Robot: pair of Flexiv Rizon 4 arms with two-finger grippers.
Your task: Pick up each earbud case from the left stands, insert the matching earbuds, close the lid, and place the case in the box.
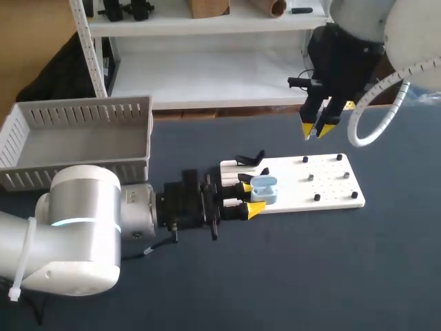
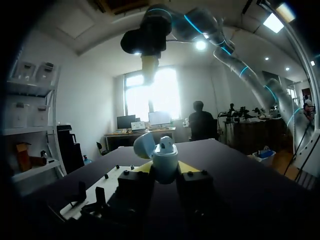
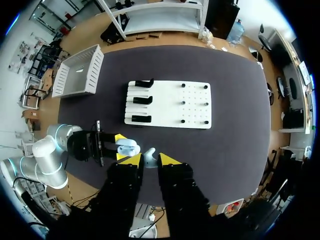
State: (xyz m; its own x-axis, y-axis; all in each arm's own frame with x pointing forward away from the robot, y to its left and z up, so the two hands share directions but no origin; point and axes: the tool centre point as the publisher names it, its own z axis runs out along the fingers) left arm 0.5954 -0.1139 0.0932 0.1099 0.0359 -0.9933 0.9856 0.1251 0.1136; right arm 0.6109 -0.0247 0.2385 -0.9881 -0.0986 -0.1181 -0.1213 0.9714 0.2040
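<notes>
A pale blue earbud case (image 1: 264, 188) with its lid swung open is held upright over the white board's (image 1: 324, 181) left part. My left gripper (image 1: 251, 198) is shut on it from both sides. In the left wrist view the case (image 2: 163, 161) stands between the yellow fingertips (image 2: 141, 168), lid (image 2: 144, 145) tilted back. My right gripper (image 1: 316, 129) hangs high over the board's far edge. In the right wrist view a small whitish earbud (image 3: 149, 154) is pinched between its tips, and the case (image 3: 128, 146) is to their left.
A grey slotted box (image 1: 76, 138) sits at the table's back left. Black stands (image 3: 143, 100) line the board's left side and small black pegs (image 3: 194, 103) dot its right part. A shelf unit (image 1: 207, 62) rises behind the table.
</notes>
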